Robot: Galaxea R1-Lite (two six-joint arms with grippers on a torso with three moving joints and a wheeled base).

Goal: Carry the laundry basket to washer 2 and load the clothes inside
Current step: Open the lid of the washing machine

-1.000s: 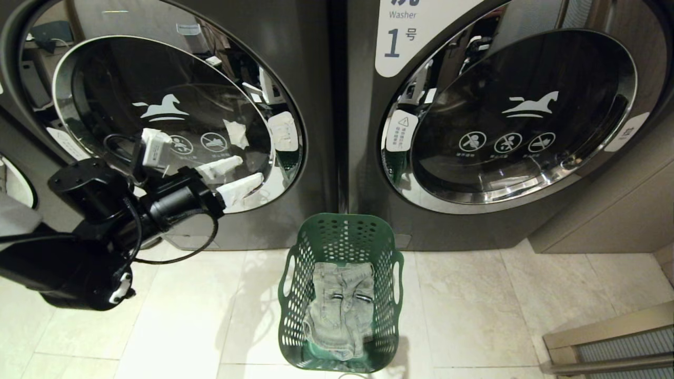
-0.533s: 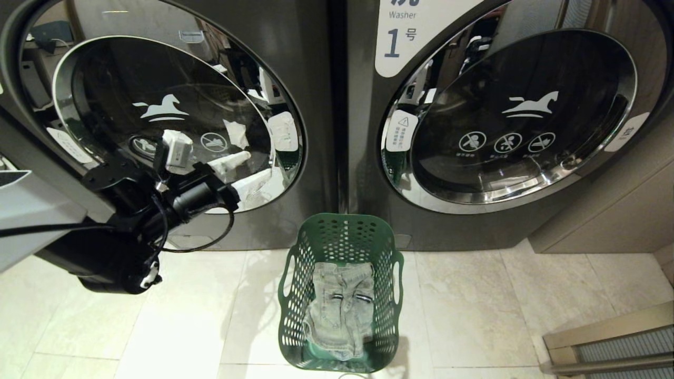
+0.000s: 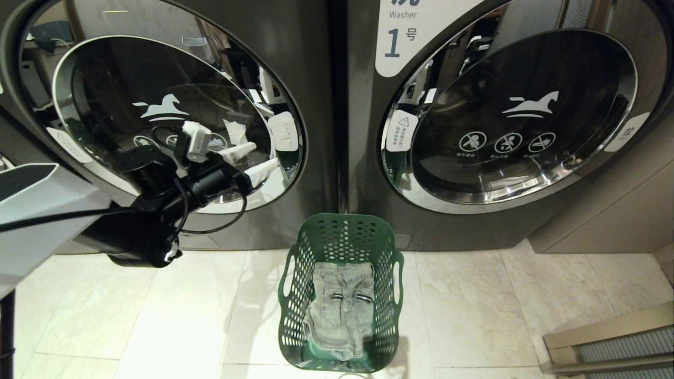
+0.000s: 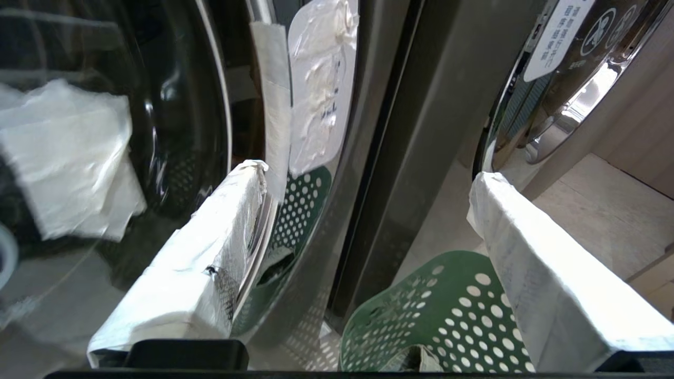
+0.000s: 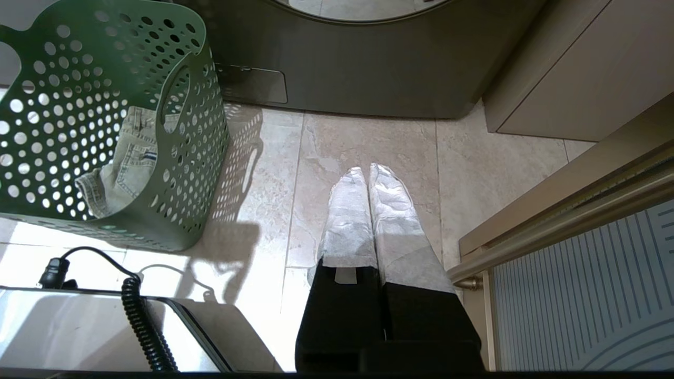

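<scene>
Sitting on the pale floor tiles (image 3: 474, 310), the green laundry basket (image 3: 341, 239) stands just in front of the narrow dark seam between two front-loading machines, near both cabinets; whether it touches them cannot be told. Contents: one item, a pair of light denim jeans (image 3: 341, 310), crumpled low inside, well below the rim. Placement judged deliberate: close enough to the left machine for short transfers, yet off to the side of its door.

Left washer door (image 3: 158, 121): round, glass, shut; no number label visible on it, while the right-hand machine carries the washer 1 label (image 3: 405, 37), so the left one is presumably washer 2.

Left gripper (image 3: 253, 162): raised before the lower right edge of the left door, fingers spread wide, holding nothing; judged to be reaching for the door's edge to pull it open.

Right gripper (image 5: 368, 176): parked low over bare tile beside the basket, fingers pressed together, empty.

Clearance: open floor left of the basket for the door's swing, should it hinge at the left; a cabinet base (image 3: 605, 210) and a framed, striped door panel with a bar handle bound the right side.
</scene>
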